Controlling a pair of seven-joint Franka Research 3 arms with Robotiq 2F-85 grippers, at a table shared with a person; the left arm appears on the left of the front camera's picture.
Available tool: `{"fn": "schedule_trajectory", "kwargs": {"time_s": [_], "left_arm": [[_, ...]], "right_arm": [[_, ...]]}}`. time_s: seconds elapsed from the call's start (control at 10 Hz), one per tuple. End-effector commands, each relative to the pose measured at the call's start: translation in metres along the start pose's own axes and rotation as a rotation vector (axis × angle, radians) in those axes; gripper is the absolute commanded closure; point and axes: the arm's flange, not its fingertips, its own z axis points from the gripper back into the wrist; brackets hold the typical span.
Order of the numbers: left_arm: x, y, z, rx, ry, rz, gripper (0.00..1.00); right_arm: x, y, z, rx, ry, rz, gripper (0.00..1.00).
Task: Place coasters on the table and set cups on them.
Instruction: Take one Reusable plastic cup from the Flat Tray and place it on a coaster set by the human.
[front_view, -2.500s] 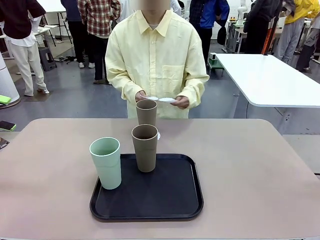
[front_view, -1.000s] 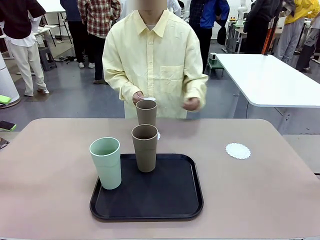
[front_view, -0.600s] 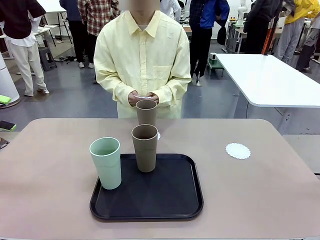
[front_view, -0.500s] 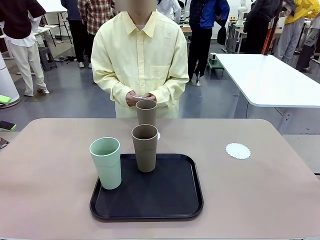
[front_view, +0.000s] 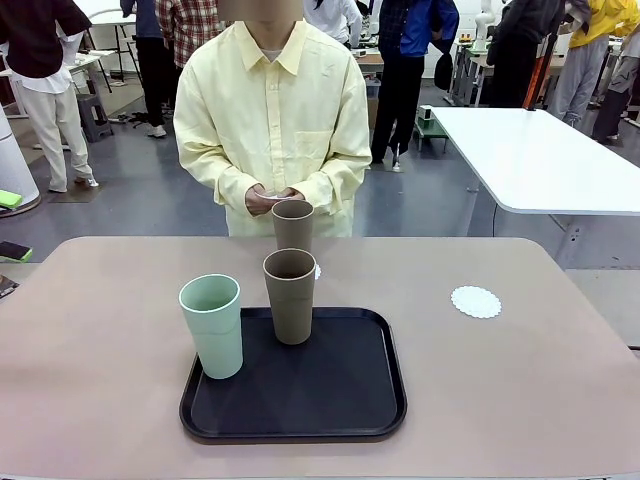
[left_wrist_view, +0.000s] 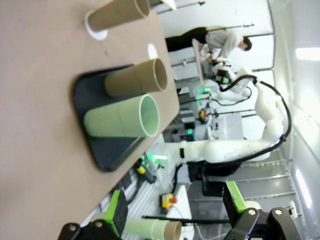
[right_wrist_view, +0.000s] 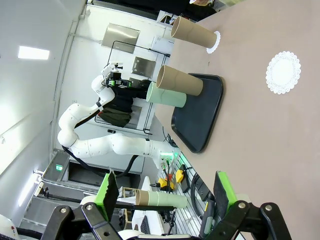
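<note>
While tapered matte cups (front_view: 212, 325) (front_view: 290, 297) (front_view: 293, 225) stand upright, a scalloped coaster (front_view: 476, 301) lies flat.

The front view is bright and sharp, with soft, even light from above. The cups (front_view: 290, 295) and the black tray (front_view: 350, 400) drop only faint shadows on the desk (front_view: 520, 380), and the white table (front_view: 540, 160) at the side glows almost too bright. In both wrist views the wide lens bends straight lines near the edges and the scene lies sideways, while the ceiling lamps (right_wrist_view: 33, 52) flare pure white and far things look a little fuzzy and washed out.
</note>
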Motion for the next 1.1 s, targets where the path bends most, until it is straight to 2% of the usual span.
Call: {"fn": "schedule_trajectory", "kwargs": {"time_s": [0.0,0.2,0.3,0.5,0.8,1.0], "left_arm": [[0.0,-0.001,0.001,-0.009,-0.004,-0.014,0.0],[0.0,-0.001,0.001,-0.009,-0.004,-0.014,0.0],[0.0,-0.001,0.001,-0.009,-0.004,-0.014,0.0],[0.0,-0.001,0.001,-0.009,-0.004,-0.014,0.0],[0.0,-0.001,0.001,-0.009,-0.004,-0.014,0.0],[0.0,-0.001,0.001,-0.009,-0.004,-0.014,0.0]], "right_arm": [[0.0,0.0,0.0,0.0,0.0,0.0,0.0],[0.035,0.047,-0.037,-0.237,0.14,0.201,0.0],[0.069,0.069,-0.062,-0.338,0.213,0.267,0.0],[0.113,0.102,-0.125,-0.494,0.358,0.388,0.0],[0.139,0.131,-0.253,-0.625,0.549,0.679,0.0],[0.131,0.126,-0.323,-0.623,0.615,0.855,0.0]]}}
